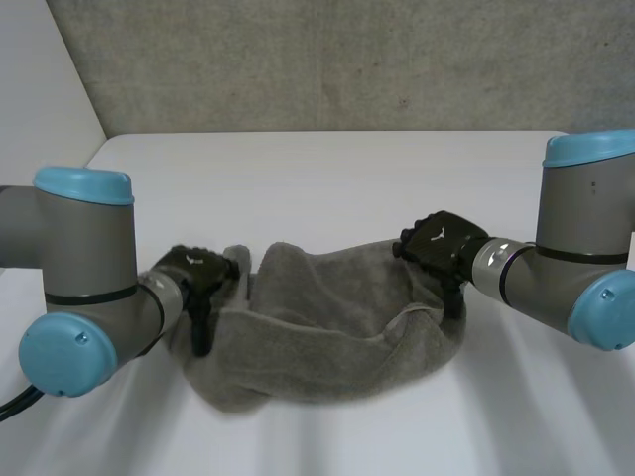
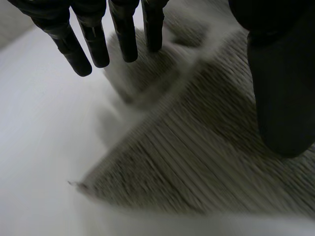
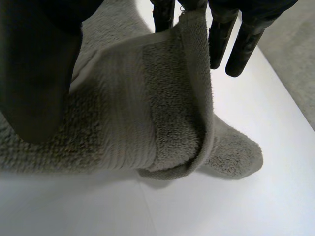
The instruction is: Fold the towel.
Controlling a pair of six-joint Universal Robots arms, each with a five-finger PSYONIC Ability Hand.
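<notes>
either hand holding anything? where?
Right hand pinches the towel by its hemmed edge. Left hand is open over the towel's other end, holding nothing.

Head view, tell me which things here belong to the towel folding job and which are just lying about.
In the job:
grey-green terry towel, bunched up
black left hand, open at the towel's left end
black right hand, pinching the towel's raised right end

Merely there:
white table, under the towel
grey speckled wall, behind the table
</notes>
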